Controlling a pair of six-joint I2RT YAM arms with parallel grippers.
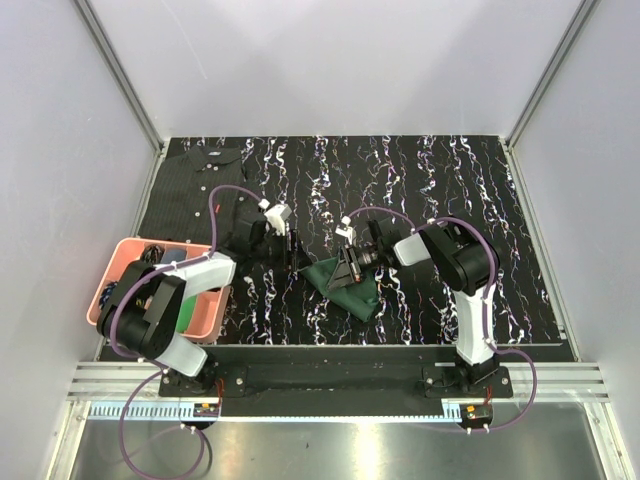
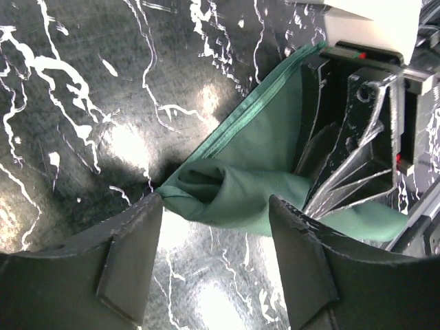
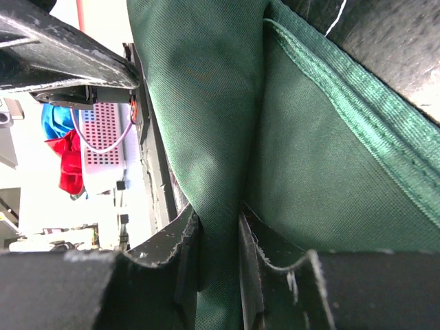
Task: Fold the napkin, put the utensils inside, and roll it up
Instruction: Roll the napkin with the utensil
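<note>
While the right tool [image 3: 218, 223] pinches a fold of the limp, light napkin [image 2: 261, 137], the left tool [image 2: 214, 206] gapes around its bunched corner, where the hem should grip best.

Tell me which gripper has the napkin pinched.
The right gripper: it is shut on a fold of the green napkin. The left gripper stands open, one finger on either side of the napkin's bunched end, not clamping it.

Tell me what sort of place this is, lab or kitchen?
Likely a robot lab test cell: plain white walls boxing in a marbled table, with a left arm and right arm mounted at its near edge.
</note>
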